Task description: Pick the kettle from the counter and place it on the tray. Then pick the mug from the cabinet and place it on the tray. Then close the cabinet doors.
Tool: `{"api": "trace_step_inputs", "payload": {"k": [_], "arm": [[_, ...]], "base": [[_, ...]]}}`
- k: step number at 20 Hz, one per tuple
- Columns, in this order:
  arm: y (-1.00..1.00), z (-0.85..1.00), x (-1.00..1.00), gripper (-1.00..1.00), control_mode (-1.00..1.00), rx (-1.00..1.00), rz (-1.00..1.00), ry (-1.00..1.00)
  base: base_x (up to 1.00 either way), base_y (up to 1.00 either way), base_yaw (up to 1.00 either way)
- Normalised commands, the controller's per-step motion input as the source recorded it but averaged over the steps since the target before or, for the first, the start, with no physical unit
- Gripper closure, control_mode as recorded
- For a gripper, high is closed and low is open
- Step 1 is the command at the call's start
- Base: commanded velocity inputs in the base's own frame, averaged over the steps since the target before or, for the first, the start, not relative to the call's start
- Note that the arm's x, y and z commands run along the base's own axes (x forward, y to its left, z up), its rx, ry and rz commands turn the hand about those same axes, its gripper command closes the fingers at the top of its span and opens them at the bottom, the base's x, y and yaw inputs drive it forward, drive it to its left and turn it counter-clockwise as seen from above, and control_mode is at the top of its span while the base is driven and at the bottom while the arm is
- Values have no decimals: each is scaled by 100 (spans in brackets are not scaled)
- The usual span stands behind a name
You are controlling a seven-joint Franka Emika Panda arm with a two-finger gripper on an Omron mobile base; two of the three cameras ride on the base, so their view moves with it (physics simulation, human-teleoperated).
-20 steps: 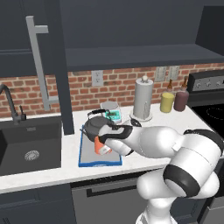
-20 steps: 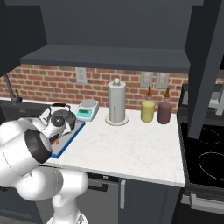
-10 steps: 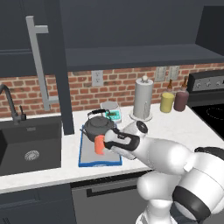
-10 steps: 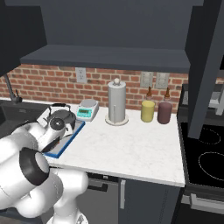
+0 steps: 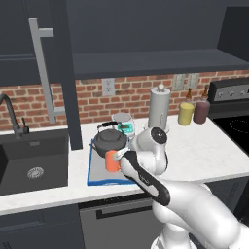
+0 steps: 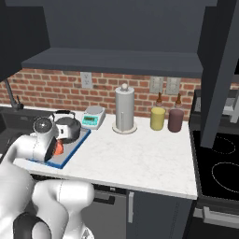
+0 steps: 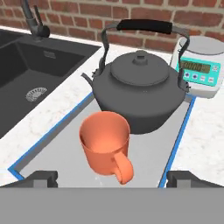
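Brick-backed kitchen w/ white speckled counter (image 5: 204, 151) and open dark upper cabinet (image 5: 146, 63) above. L to R: black sink (image 5: 31, 168), then the blue-rimmed tray (image 7: 173, 144) w/ kettle (image 7: 140, 94) at its back and orange mug (image 7: 107, 142) just in front of it, upright, handle toward the camera. Digital scale (image 7: 201, 72) sits just behind the tray's far corner; paper-towel holder (image 6: 124, 109) and yellow jar (image 6: 158, 118) plus dark red jar (image 6: 175, 120) further right.

Tool (image 7: 111, 178) stands wide, holding nothing; both fingertips (image 7: 41, 177) low just short of the mug, which sits free on the tray. So both items look placed; the doors are what's left, prob.

Risks, judged from here:
- Mug sits just ahead of the open fingers. A sideways pull-out could clip it and tip it, or knock it into the kettle. Lift clear first.
- Left cabinet door (image 5: 63, 73) hangs open over the sink edge, right door (image 6: 221, 65) over the stove side. Arm swinging up could hit a door edge or its bar handle (image 5: 44, 68).
- The hand is close over the tray and could nudge the kettle's arched handle.
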Motion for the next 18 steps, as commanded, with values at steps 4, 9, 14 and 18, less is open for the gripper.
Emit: {"api": "trace_step_inputs", "payload": {"k": [4, 9, 14, 18], "arm": [[0, 64, -43, -100, -100, 6, -26, 0], [-1, 55, -52, -100, -100, 16, -35, 5], [-5, 49, -47, -100, -100, 9, -12, 0], [-6, 52, -46, -100, -100, -1, 1, -5]], "base": [[0, 0, 0], [0, 0, 0], [0, 0, 0], [0, 0, 0]]}}
